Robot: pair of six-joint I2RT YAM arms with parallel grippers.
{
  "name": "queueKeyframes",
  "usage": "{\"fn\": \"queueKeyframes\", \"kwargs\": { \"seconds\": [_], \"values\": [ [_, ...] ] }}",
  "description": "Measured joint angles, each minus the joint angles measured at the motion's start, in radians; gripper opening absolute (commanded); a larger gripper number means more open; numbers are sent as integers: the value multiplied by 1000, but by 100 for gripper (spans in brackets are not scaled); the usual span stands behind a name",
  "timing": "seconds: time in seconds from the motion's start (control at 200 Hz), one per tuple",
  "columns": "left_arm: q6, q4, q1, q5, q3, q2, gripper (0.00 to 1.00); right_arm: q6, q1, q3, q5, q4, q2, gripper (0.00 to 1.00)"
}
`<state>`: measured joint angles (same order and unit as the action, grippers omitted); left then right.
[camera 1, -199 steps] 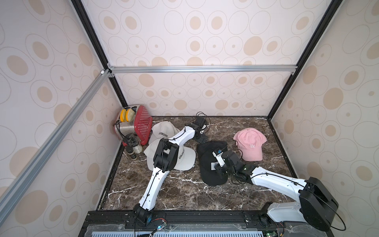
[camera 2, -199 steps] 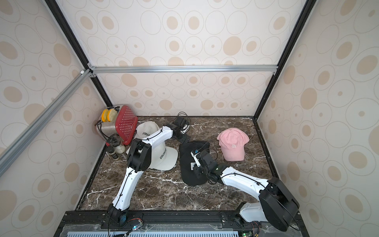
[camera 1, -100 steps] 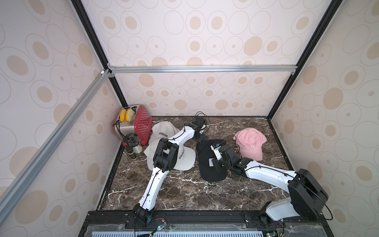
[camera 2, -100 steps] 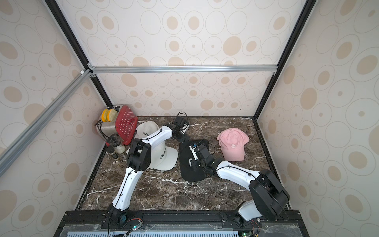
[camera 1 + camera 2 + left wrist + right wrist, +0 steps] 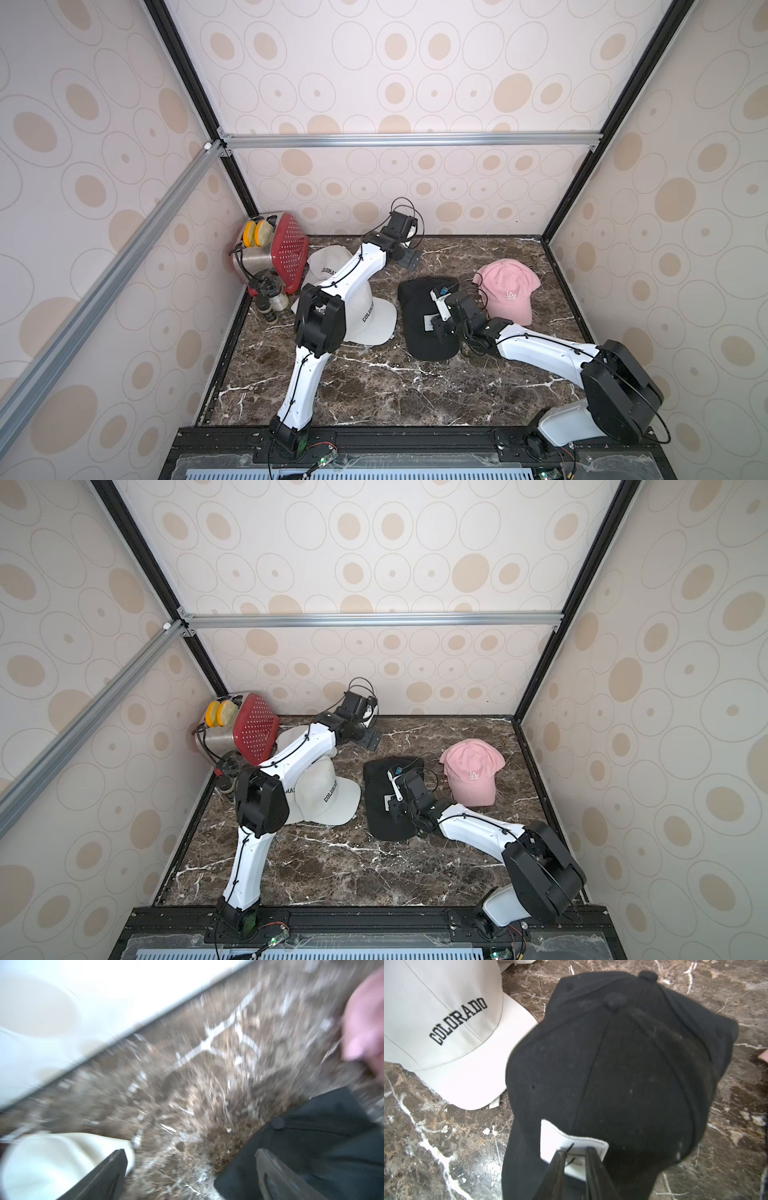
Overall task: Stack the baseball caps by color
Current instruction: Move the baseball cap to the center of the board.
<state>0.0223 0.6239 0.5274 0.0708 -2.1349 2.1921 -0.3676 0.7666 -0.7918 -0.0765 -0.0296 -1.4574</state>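
Observation:
A black baseball cap with a white square patch (image 5: 428, 332) (image 5: 633, 1076) lies on top of another black cap (image 5: 415, 286) mid-table. My right gripper (image 5: 435, 328) (image 5: 392, 806) (image 5: 575, 1150) is shut on the top cap's front, its jaws pinching at the patch (image 5: 566, 1142). Three white "COLORADO" caps (image 5: 374, 320) (image 5: 328, 262) overlap to the left, partly under my left arm. A pink cap (image 5: 509, 291) sits to the right. My left gripper (image 5: 409, 259) (image 5: 190, 1151) hangs open over bare table near the back wall, its view blurred.
A red perforated appliance with yellow rounds (image 5: 274, 249) and small bottles (image 5: 272, 297) fill the back left corner. Patterned walls close in the left, back and right sides. The dark marble table (image 5: 374, 386) stretches toward the front edge.
My right gripper has carried the patched black cap toward the back, onto the other black cap. My left gripper has lifted near the back wall.

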Motion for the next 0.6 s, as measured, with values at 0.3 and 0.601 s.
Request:
{"fn": "queueKeyframes", "kwargs": {
  "seconds": [0.3,0.601],
  "values": [
    [42,-116,0,36,151,-198,99,-35,-37,-22,-9,0,-71,24],
    [209,-184,-19,-43,461,-296,99,-56,-55,-58,3,7,-125,28]
  ]
}}
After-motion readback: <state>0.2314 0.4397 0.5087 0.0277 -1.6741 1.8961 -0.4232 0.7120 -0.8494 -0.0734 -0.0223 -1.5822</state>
